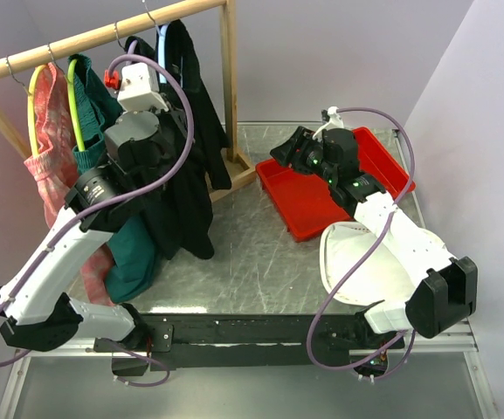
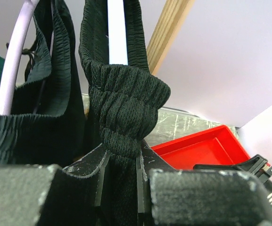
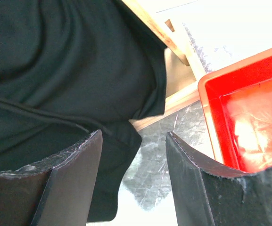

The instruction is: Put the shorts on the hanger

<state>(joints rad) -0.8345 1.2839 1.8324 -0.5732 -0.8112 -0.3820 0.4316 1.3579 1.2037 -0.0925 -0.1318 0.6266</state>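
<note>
Two fingers of your left gripper are pinched on the elastic waistband of the shorts, which drape over the light blue hanger hooked on the wooden rail. Your right gripper hovers with its fingers apart and empty by the edge of the red tray, the black fabric hanging beyond it
</note>
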